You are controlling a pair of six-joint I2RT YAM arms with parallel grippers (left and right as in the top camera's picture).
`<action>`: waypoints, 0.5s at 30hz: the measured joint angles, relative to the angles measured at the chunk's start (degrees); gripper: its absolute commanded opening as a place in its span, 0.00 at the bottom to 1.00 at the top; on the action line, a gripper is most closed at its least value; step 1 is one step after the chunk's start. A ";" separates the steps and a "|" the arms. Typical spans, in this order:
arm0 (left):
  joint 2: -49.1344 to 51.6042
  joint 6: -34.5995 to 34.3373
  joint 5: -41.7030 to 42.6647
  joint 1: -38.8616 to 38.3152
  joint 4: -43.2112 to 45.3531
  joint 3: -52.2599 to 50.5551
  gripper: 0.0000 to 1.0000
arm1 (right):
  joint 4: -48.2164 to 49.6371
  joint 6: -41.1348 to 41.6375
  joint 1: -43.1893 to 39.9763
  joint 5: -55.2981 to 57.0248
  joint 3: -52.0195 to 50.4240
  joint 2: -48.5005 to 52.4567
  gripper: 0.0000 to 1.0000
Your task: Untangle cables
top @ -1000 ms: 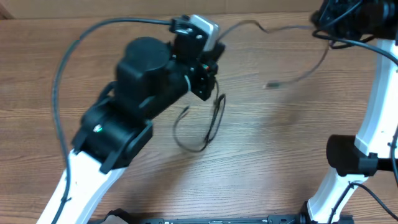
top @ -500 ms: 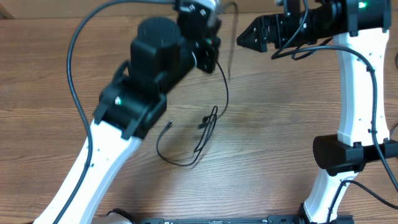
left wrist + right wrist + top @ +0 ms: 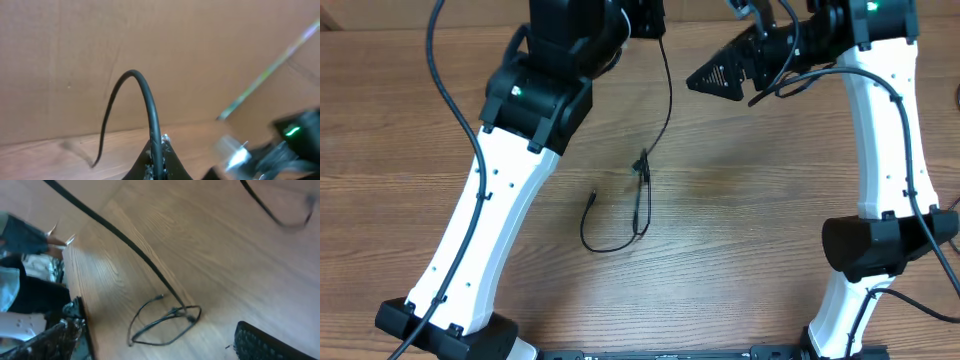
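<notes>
Wood-grain table (image 3: pixel 770 230), seen from above. We mark the left gripper (image 3: pixel 156 156) at the bottom of its wrist view. Its fingers are pressed together on the cables (image 3: pixel 645 165), and a black strand rises out of the pinch, arches over and falls away to the left.

From overhead, another strand hangs from the left gripper at the top edge of the frame. It runs down in a shallow curve to a small clump of plugs lying near the middle of the table. Below the clump the cord runs on toward the near edge and bends round in an open hook. It ends in a small plug near the white link of the left arm (image 3: pixel 495 215). Part of the cables is thus lifted and part rests on the wood.

The right gripper (image 3: pixel 710 78) hovers to the right of the hanging strand, apart from it, fingertips pointing left. In its wrist view one ribbed finger (image 3: pixel 262 341) sits at the lower right corner. What seems to be the other, blurred, sits at the lower left. Nothing lies between them, so we read the fingers as spread and empty. The same view shows the strand slanting down to the loop on the table.
</notes>
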 measured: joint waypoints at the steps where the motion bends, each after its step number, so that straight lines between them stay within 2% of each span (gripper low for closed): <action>1: 0.13 -2.05 -0.42 0.00 -0.94 1.11 0.04 | 0.96 -0.76 0.35 -0.61 -0.70 0.02 0.95; 8: 0.24 -15.98 -4.20 0.00 -5.77 4.02 0.04 | 11.80 -4.20 5.14 -5.64 -4.59 0.33 0.95; 10: 0.50 -19.15 -4.74 0.00 -5.86 4.02 0.04 | 13.70 -4.48 6.60 -6.75 -5.14 0.33 1.00; 15: 1.99 -25.57 -5.01 -0.81 -5.57 4.04 0.04 | 18.05 -4.90 9.73 -8.09 -5.22 0.33 1.00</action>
